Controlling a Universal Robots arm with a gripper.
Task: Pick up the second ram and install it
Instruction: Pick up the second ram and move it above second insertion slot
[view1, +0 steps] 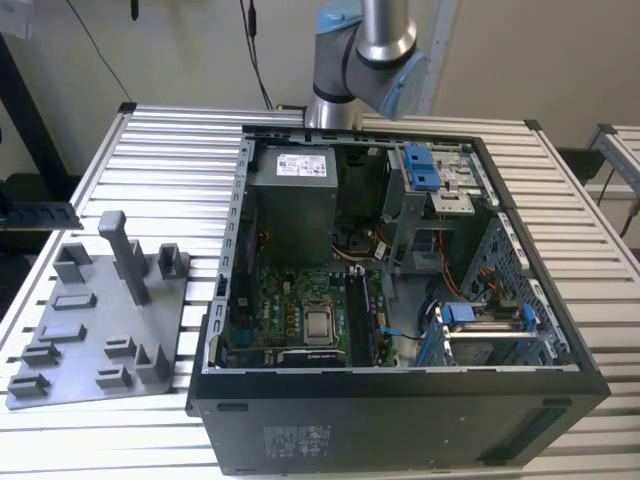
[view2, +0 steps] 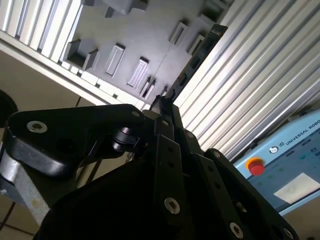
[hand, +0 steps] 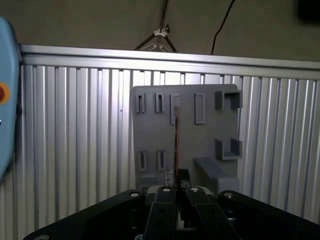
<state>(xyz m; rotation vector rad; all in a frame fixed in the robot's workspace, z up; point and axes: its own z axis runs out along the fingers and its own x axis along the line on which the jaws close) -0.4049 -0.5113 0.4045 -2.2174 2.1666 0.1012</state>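
Note:
My gripper (hand: 176, 186) is shut on the second ram (hand: 176, 140), a thin dark stick seen edge-on that reaches out beyond the fingertips. In the second wrist view the ram (view2: 192, 62) runs as a dark strip from the gripper (view2: 162, 102) across the grey fixture plate (view2: 125, 35). Both wrist views look down on that plate (hand: 185, 107) from well above it. In the exterior view the plate (view1: 100, 320) lies at the left of the table. The open computer case (view1: 400, 400) holds the motherboard (view1: 290, 315) with its long slots (view1: 362, 320).
The robot arm (view1: 365, 50) rises behind the case. A blue pendant with a red button (view2: 256, 166) lies on the slatted aluminium table (hand: 75, 125). Inside the case are a power supply (view1: 292, 200), blue drive brackets (view1: 425, 170) and loose cables.

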